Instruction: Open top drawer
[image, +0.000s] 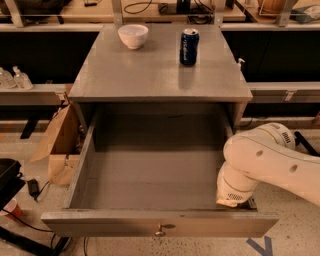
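The top drawer is pulled far out of the grey cabinet, showing its deep, empty grey box. Its wide front panel lies along the bottom of the view, with a small brass knob at centre. My white arm comes in from the right. Its wrist hangs over the drawer's right front corner. The gripper itself is hidden below the wrist housing.
A white bowl and a blue can stand on the cabinet top. A cardboard box leans at the cabinet's left. Black equipment and cables lie on the floor at lower left. Shelves run behind.
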